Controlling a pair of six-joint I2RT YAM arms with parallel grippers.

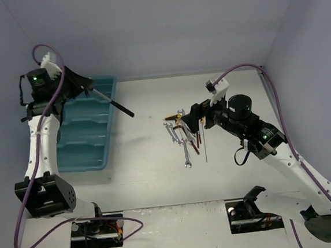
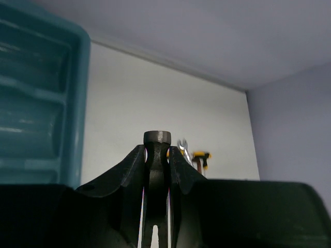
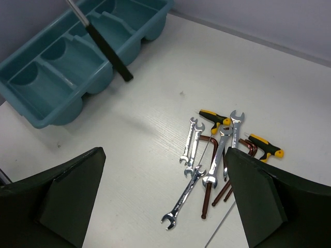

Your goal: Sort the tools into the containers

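Observation:
My left gripper [image 1: 82, 85] hovers over the teal tray [image 1: 78, 157], shut on the head of the black-handled hammer [image 1: 113, 103]. The hammer's handle juts out to the right, past the tray's rim. In the left wrist view the hammer head [image 2: 156, 137] sits clamped between the fingers [image 2: 132, 165]. My right gripper [image 3: 164, 155] hangs open above the tool pile, holding nothing. The pile has silver wrenches [image 3: 194, 144], two yellow-and-black screwdrivers [image 3: 214, 118] and reddish-brown tools [image 3: 207, 199], seen from above as a cluster [image 1: 185, 135].
The tray [image 3: 31, 111] has several compartments divided by raised ridges and lies along the table's left side, near the left wall. A thin metal rod [image 1: 205, 148] lies at the pile's right edge. Walls close in the back and both sides.

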